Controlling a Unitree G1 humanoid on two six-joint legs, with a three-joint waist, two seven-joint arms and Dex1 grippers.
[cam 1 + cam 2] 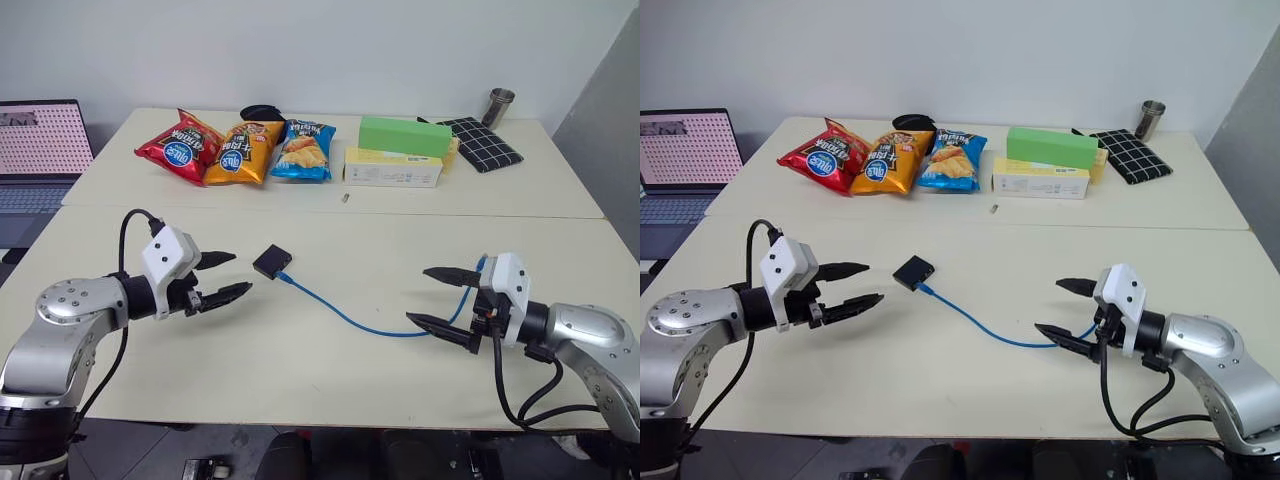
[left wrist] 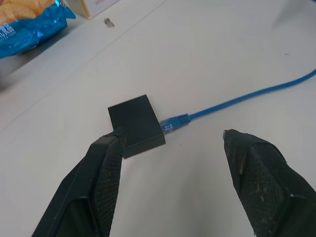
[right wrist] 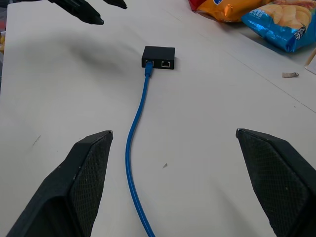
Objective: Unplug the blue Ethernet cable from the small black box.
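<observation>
The small black box (image 1: 272,261) lies on the tabletop (image 1: 300,370), the blue Ethernet cable (image 1: 345,315) plugged into its side and trailing toward 4 o'clock. I hold the left tool (image 1: 225,274) spread just at 9 o'clock of the box to brace it; the right tool (image 1: 440,298), spread empty, straddles the cable's far end for pulling.

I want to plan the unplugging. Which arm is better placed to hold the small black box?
Probably the left. The left gripper hovers open right beside the small black box. The right gripper, also open, is farther along the blue Ethernet cable, better placed to pull it.
</observation>
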